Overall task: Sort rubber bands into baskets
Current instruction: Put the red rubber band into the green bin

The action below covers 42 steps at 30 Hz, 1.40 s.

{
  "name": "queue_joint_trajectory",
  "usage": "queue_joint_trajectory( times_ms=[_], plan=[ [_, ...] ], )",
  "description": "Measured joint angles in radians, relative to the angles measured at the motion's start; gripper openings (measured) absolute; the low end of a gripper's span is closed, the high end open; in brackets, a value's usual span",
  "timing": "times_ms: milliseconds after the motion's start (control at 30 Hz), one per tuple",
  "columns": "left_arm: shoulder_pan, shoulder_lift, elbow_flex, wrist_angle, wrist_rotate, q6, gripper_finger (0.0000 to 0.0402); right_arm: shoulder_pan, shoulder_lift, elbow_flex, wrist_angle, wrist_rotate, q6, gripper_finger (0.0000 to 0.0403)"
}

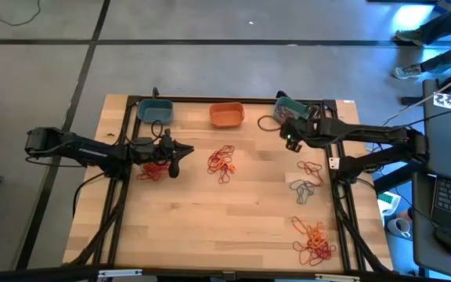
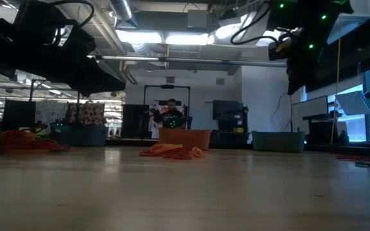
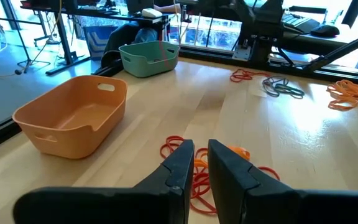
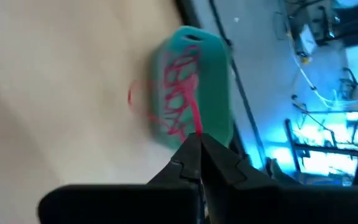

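My right gripper point(image 1: 285, 126) hangs above the table's far right, shut on a red rubber band point(image 4: 191, 106), just short of a teal basket point(image 4: 219, 74) that holds a tangle of red bands point(image 4: 178, 93). One more red band point(image 4: 132, 96) hangs over that basket's side. My left gripper point(image 3: 195, 154) waits low over the table's left half, its fingers a narrow gap apart with nothing between them. It points at a red and orange pile of bands point(image 1: 221, 162). An orange basket point(image 1: 227, 115) and a teal-blue basket point(image 1: 155, 111) stand along the far edge. My right gripper pinches a strand of the red band point(image 4: 195, 122) at its two fingertips, coming slantwise down from above. From there the strand runs straight to the red tangle in the teal basket. The view is blurred, so whether the band is free of the tangle I cannot tell.
A red pile point(image 1: 153, 168) lies beside the left gripper. On the right half lie red bands point(image 1: 312, 167), grey-teal bands point(image 1: 304, 189) and, near the front, an orange pile point(image 1: 315, 240). Black cables and frame rails run along both side edges. A person stands in the room beyond.
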Motion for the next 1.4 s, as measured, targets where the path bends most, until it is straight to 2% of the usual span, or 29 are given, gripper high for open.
queue_joint_trajectory(
  times_ms=[333, 533, 833, 1067, 1200, 1400],
  plan=[
    [0.0, 0.0, 0.0, 0.0, 0.0, 0.0, 0.0045, -0.183, -0.002, 0.0, 0.225, 0.003, -0.152, 0.0007],
    [0.0, 0.0, 0.0, 0.0, 0.0, 0.0, 0.0045, -0.26, -0.002, -0.001, 0.291, -0.012, -0.199, 0.0007],
    [0.0, 0.0, 0.0, 0.0, 0.0, 0.0, 0.0045, -0.378, -0.001, -0.047, 0.345, -0.188, -0.198, 0.0007],
    [0.0, 0.0, 0.0, 0.0, 0.0, 0.0, 0.0045, -0.436, -0.001, -0.103, 0.38, -0.273, -0.157, 0.001],
    [0.0, 0.0, 0.0, 0.0, 0.0, 0.0, 0.0045, -0.444, -0.001, -0.131, 0.389, -0.315, -0.138, 0.0041],
    [0.0, 0.0, 0.0, 0.0, 0.0, 0.0, 0.0045, -0.441, -0.001, -0.141, 0.387, -0.366, -0.142, 0.0128]
  ],
)
